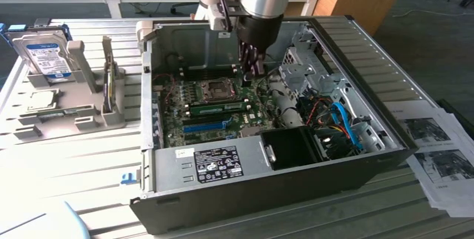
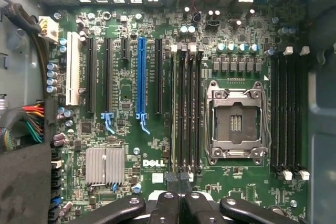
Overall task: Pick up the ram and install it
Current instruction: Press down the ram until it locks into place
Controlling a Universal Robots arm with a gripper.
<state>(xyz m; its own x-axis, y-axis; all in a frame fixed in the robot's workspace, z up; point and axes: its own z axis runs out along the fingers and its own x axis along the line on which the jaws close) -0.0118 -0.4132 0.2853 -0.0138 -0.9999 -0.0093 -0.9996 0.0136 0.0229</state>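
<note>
gripper (image 1: 252, 75) clenched over the motherboard (image 2: 126, 85), ram (image 1: 218, 106) lying in a slot
inside the open computer case (image 1: 245, 192) the gripper's fingers are pressed together and hold nothing, their tips near one end of the memory slots beside the bare cpu socket (image 1: 219, 88). the green ram lies between that socket and the blue slot (image 1: 203, 126). a hard drive (image 1: 43, 56) stands in a grey rack (image 1: 81, 78) on the desk (image 1: 74, 156)

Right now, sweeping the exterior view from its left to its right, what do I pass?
The hard drive → the ram, a green stick lying on the board → blue cables → printed papers.
</note>
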